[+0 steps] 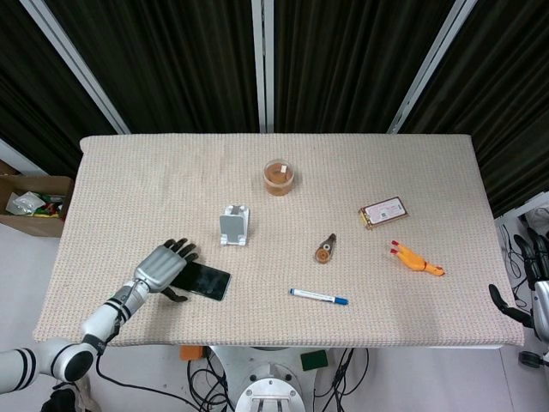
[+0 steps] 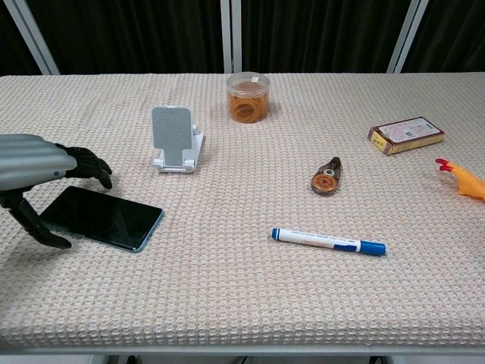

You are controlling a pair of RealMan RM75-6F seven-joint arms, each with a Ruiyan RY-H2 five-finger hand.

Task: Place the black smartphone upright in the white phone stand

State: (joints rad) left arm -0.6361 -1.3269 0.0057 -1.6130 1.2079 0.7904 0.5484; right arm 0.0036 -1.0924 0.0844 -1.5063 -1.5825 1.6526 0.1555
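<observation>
The black smartphone [image 1: 206,281] [image 2: 104,218] lies flat on the table mat near the front left. My left hand [image 1: 161,269] [image 2: 32,171] hovers over its left end. The fingers [image 2: 89,164] curl down toward the phone's far edge, and the thumb [image 2: 36,225] reaches its near left corner. The phone is not lifted. The white phone stand [image 1: 234,227] [image 2: 175,138] stands empty behind and to the right of the phone. Part of my right hand [image 1: 508,306] shows off the table's right front corner, and how its fingers lie is unclear.
On the mat are a clear jar of rubber bands [image 1: 279,176] [image 2: 248,96], a correction-tape roller [image 1: 324,249] [image 2: 326,177], a blue marker [image 1: 318,297] [image 2: 328,240], a small box [image 1: 383,211] [image 2: 405,134] and a yellow rubber chicken [image 1: 418,260] [image 2: 462,180]. A cardboard box [image 1: 30,204] sits on the floor at the left.
</observation>
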